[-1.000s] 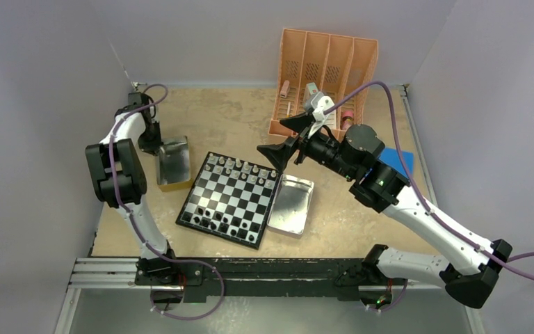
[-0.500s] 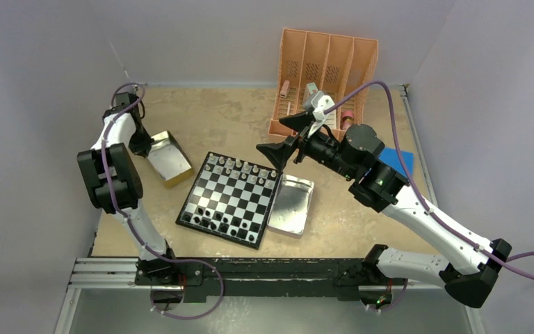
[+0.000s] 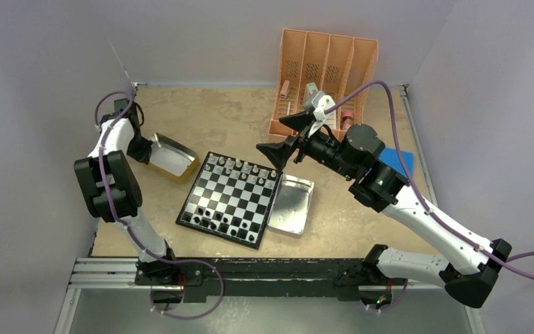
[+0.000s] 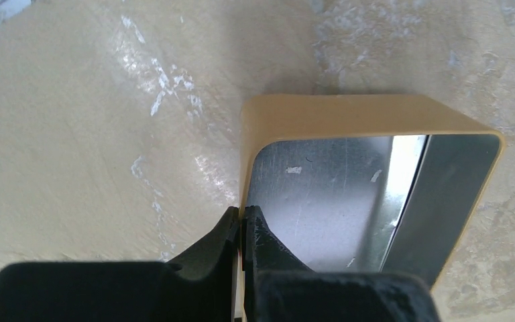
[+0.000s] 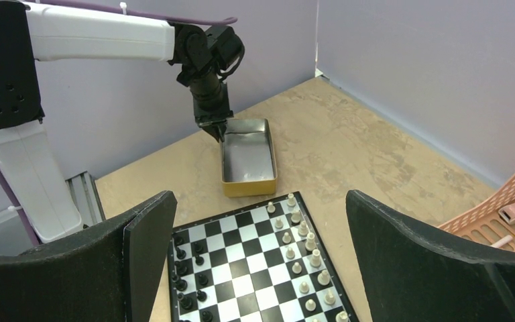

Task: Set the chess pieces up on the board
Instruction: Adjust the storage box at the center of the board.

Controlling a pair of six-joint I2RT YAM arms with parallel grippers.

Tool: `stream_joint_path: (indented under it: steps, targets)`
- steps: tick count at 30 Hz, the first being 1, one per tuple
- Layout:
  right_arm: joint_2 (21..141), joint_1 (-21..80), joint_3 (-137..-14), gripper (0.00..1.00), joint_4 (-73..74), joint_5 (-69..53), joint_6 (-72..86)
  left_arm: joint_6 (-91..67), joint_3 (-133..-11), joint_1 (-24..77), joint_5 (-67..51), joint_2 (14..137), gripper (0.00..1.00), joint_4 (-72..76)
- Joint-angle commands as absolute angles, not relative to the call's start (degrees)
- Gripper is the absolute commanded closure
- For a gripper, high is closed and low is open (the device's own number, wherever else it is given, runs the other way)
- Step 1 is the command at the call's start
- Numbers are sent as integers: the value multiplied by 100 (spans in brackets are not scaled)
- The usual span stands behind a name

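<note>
The board (image 3: 231, 198) lies in the middle of the table. Silvery-white chess pieces (image 3: 240, 168) fill its far two rows and black chess pieces (image 3: 215, 218) its near rows. The right wrist view shows the board (image 5: 255, 258) below, with white pieces (image 5: 308, 258) at right and black pieces (image 5: 189, 278) at left. My left gripper (image 4: 243, 216) is shut on the rim of a gold tin (image 4: 349, 194) with a bare silver inside, left of the board (image 3: 172, 154). My right gripper (image 3: 286, 138) hovers open above the board's far right corner, holding nothing.
A plain silver tray (image 3: 292, 204) lies against the board's right side. An orange slotted organiser (image 3: 323, 73) stands at the back, and a blue flat thing (image 3: 396, 157) shows behind the right arm. Grey walls close the table on three sides.
My left arm has twisted at the wrist, turning the gold tin from straight beside the board to a slant. The right arm has not moved.
</note>
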State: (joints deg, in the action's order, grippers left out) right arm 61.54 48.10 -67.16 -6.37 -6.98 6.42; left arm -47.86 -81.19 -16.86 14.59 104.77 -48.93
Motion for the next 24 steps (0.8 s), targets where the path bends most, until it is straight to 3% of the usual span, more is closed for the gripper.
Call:
stream_joint_path:
  steps: [1, 5, 21, 24]
  targets:
    - [6090, 4834, -6846, 1, -941, -677, 615, -5445, -8045, -1714, 1531, 10134, 100, -4920]
    - [6103, 4834, -6855, 1, -940, -715, 607, -5590, -8023, -1714, 1510, 10107, 99, -5029]
    - [6052, 4833, -6775, 1, -995, -756, 569, -5097, -8094, -1714, 1562, 9649, 80, -5279]
    - [6054, 4834, -6765, 1, -1028, -769, 571, -3956, -7918, -1708, 938, 9474, 77, -4672]
